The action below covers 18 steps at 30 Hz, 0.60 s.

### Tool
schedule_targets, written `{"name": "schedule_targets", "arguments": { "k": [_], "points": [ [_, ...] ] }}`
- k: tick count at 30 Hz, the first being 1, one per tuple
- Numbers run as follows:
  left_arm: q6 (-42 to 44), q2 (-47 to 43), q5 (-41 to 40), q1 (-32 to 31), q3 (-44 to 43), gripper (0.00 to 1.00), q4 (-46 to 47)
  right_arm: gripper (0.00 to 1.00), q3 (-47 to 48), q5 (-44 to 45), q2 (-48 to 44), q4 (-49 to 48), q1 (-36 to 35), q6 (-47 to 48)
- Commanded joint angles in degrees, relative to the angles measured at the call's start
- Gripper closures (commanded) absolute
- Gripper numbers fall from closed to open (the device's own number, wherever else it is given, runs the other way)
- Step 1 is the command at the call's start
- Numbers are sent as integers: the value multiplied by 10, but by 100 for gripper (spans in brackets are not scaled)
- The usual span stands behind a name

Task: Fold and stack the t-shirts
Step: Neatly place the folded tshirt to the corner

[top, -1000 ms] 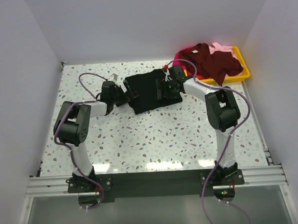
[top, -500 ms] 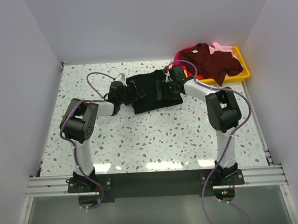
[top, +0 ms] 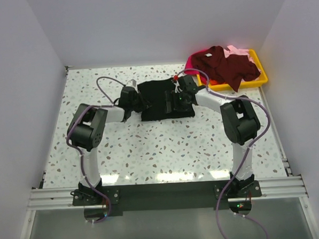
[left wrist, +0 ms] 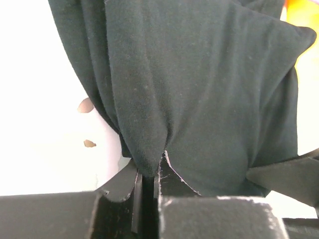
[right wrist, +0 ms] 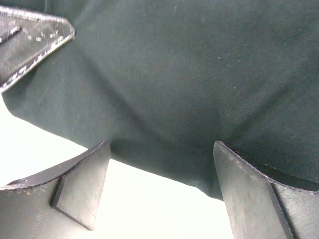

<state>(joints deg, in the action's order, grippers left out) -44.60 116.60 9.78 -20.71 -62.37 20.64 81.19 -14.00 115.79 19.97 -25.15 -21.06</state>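
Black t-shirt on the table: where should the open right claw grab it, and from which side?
Probably the black t-shirt's edge lying on the table between the right gripper's open fingers. Come in low from that edge: the cloth lies flat, so only its border can be pinched. The left gripper pinches another fold.
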Motion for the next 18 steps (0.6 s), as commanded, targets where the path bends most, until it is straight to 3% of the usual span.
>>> {"name": "schedule_targets", "arguments": {
  "k": [1,18],
  "points": [
    [51,5,-32,3,-35,100,-79,12,-16,0,-45,41,-5,-1],
    [365,-49,-96,147,-147,100,-333,4,13,38,-172,125,14,42]
  ]
}}
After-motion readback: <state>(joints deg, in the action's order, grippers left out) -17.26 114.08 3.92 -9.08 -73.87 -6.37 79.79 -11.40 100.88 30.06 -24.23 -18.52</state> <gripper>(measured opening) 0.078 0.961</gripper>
